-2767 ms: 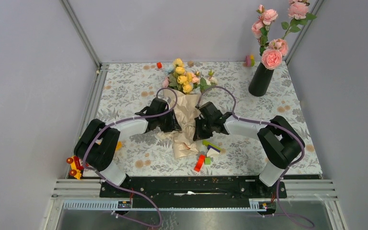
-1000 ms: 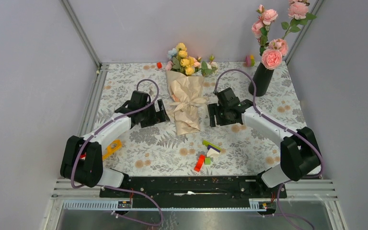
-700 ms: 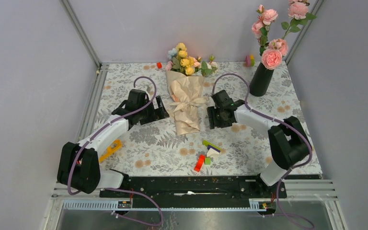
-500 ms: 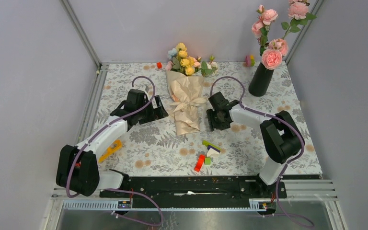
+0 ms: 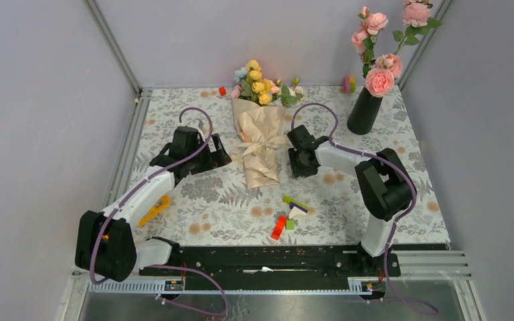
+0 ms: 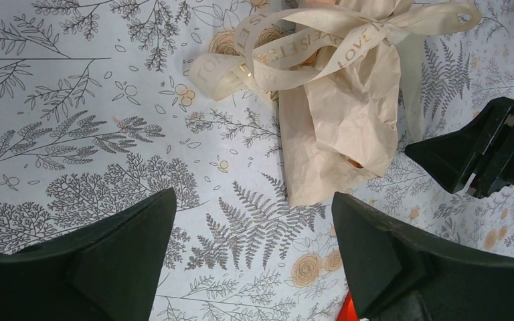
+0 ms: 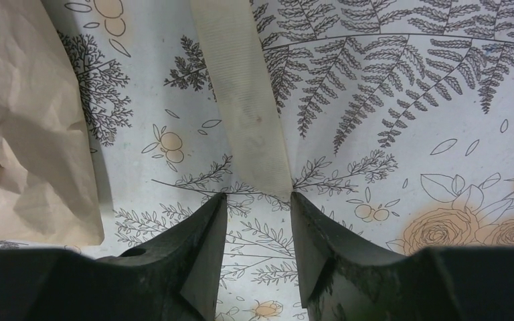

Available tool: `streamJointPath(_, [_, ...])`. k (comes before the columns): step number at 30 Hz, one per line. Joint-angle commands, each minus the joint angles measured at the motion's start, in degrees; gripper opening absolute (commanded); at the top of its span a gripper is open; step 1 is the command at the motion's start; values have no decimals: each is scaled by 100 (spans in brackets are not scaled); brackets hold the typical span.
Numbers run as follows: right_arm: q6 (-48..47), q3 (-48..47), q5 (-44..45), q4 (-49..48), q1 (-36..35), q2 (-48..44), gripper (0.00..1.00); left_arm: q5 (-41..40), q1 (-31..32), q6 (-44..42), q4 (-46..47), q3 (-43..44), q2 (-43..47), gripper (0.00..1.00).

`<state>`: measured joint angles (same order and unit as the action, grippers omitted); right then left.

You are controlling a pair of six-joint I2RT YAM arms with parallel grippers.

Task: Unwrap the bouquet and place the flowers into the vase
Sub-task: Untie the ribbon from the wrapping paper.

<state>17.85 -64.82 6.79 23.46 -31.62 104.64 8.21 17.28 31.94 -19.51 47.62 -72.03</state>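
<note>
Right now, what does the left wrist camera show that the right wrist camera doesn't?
Only the left wrist view shows the bow tied round the bouquet and the left gripper spread wide above the cloth. Only the right wrist view shows, close up, the ribbon tail lying flat, its end reaching the narrow gap between the right gripper's fingertips. Both show crinkled beige paper, some ribbon and the leaf-printed tablecloth.

Top camera high behind, looking down, wrist cameras close above table [image 5: 174, 107], all sharing the bouquet [image 5: 260, 144]
</note>
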Motion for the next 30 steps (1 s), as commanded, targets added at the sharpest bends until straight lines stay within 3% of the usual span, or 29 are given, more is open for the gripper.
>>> streamJointPath(1, [117, -169, 206, 16, -9, 180, 46, -167, -53, -48, 204, -75, 252, 92])
streamJointPath(5, [154, -156, 218, 12, 30, 268, 41, -160, -67, -57, 200, -110, 306, 92])
streamJointPath(10, [231, -62, 190, 14, 40, 305, 28, -165, -80, -39, 202, -134, 371, 92])
streamJointPath(17, [208, 11, 40, 18, 46, 265, 0, -138, -84, 0, 268, -211, 356, 92])
streamJointPath(30, [225, 265, -210, -347, 42, -911, 0, 322, -84, 571, 1092, -678, 180, 92])
